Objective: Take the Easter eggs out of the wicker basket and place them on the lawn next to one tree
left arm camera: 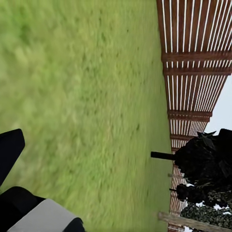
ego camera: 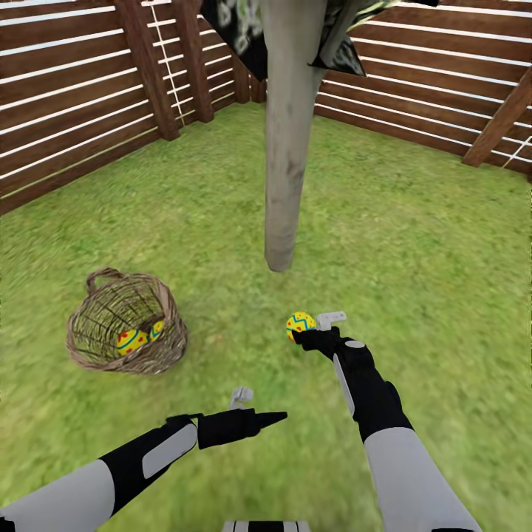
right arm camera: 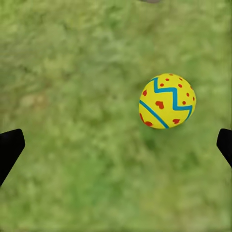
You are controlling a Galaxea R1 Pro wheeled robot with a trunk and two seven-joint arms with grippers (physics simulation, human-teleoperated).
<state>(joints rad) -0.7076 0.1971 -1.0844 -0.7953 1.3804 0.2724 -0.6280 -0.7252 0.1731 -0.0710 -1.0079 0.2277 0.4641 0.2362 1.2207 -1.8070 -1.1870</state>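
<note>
A yellow Easter egg [ego camera: 301, 323] [right arm camera: 167, 100] with blue zigzags and red dots is on the lawn [ego camera: 414, 244], a short way in front of the foot of the pale grey tree trunk [ego camera: 284, 170]. My right gripper [ego camera: 304, 334] [right arm camera: 116, 150] hovers over it, open, its fingers wide apart and touching nothing. Two more Easter eggs [ego camera: 131, 341] [ego camera: 157, 329] lie inside the brown wicker basket [ego camera: 159, 358], which stands on the grass to the left. My left gripper [ego camera: 273, 420] is low at the front, pointing right, open and empty.
A brown slatted fence [ego camera: 66, 111] closes the garden at the back and on both sides, and it also appears in the left wrist view [left arm camera: 193, 72]. Dark foliage [ego camera: 244, 29] hangs above the trunk. Open grass lies to the right of the tree.
</note>
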